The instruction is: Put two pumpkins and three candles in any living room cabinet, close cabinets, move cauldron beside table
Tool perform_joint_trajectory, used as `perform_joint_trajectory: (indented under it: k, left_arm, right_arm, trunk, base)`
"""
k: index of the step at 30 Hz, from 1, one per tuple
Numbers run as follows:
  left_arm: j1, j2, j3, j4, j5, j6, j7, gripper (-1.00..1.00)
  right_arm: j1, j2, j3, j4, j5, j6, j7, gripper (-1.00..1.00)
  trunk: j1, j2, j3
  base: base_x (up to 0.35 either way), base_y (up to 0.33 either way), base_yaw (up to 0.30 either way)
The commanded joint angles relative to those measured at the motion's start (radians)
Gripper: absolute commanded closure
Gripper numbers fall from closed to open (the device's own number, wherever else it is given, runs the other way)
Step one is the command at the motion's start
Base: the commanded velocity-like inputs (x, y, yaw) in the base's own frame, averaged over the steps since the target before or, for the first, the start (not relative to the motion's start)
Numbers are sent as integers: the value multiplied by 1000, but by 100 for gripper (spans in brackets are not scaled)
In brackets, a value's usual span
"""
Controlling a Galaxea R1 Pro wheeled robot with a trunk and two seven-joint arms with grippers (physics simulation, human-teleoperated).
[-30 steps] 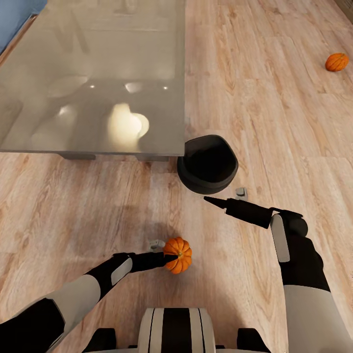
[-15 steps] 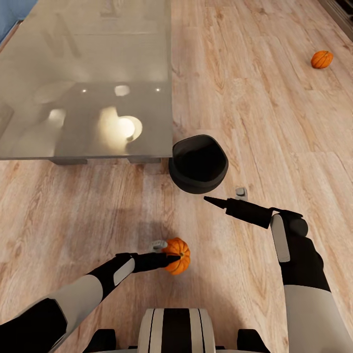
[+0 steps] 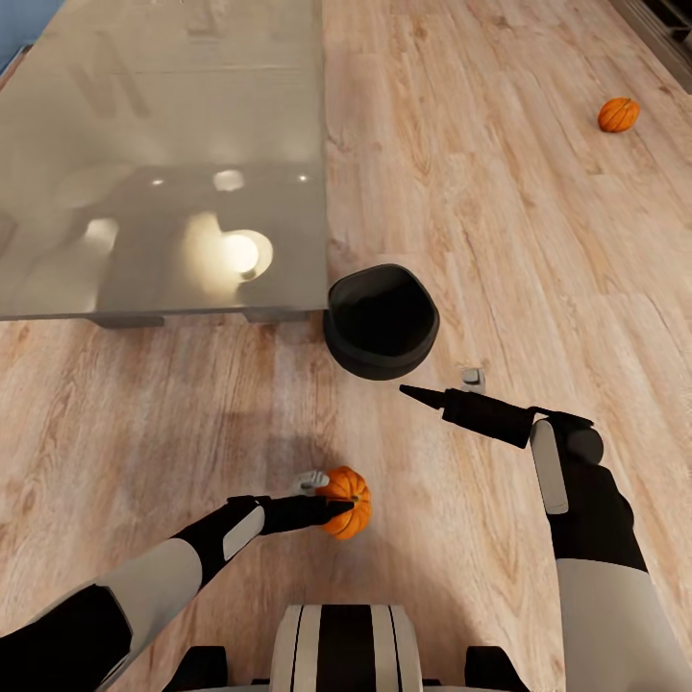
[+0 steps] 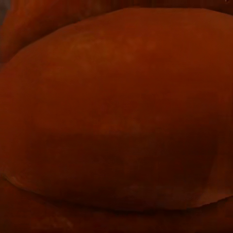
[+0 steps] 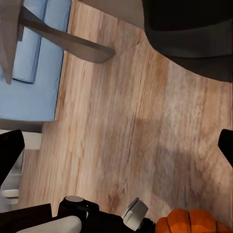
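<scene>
My left gripper [image 3: 332, 495] is shut on a small orange pumpkin [image 3: 348, 502] low in front of my base; its orange skin [image 4: 116, 116] presses right up against the left wrist camera. A second pumpkin [image 3: 618, 113] lies on the floor far off to the right. The black cauldron [image 3: 382, 322] stands upright on the floor, close to the near right corner of the glass table [image 3: 163, 144]. My right gripper [image 3: 423, 389] hovers just this side of the cauldron, open and holding nothing. The right wrist view shows its spread fingers [image 5: 9, 155], the cauldron [image 5: 194, 34] and the held pumpkin [image 5: 194, 222].
Pale wood floor stretches to the right of the table and around my arms. A grey table leg [image 5: 63, 41] and a blue sofa [image 5: 34, 63] lie beyond the table. A dark furniture edge [image 3: 663, 19] runs along the upper right corner.
The table, cauldron and far pumpkin have all slid left in the picture, so the camera has moved. Both arms and the held pumpkin keep their places relative to me.
</scene>
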State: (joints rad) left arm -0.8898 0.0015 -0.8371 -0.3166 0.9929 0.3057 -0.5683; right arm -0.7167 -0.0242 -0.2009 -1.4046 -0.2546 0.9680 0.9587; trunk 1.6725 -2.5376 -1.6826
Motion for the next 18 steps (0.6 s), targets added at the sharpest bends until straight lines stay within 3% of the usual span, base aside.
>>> perform_joint_trajectory:
  k: [1, 7, 8, 18]
  left_arm:
    - [0, 0, 1, 1, -3, -2, 2, -100]
    - [0, 0, 1, 1, -3, -2, 2, -100]
    - [0, 0, 1, 1, -3, -2, 2, 100]
    - [0, 9, 3, -1, -1, -6, -10, 100]
  right_arm:
    - [0, 0, 0, 0, 0, 0, 0, -100]
    - [0, 1, 0, 0, 0, -1, 0, -100]
    - [0, 1, 0, 0, 0, -1, 0, -100]
    - [0, 1, 0, -1, 0, -2, 0, -100]
  trunk:
    - [0, 0, 1]
    - [0, 0, 7]
    - [0, 0, 8]
    - [0, 0, 8]
  base:
    - [0, 0, -231]
    - [0, 0, -233]
    - [0, 0, -127]
    - [0, 0, -13]
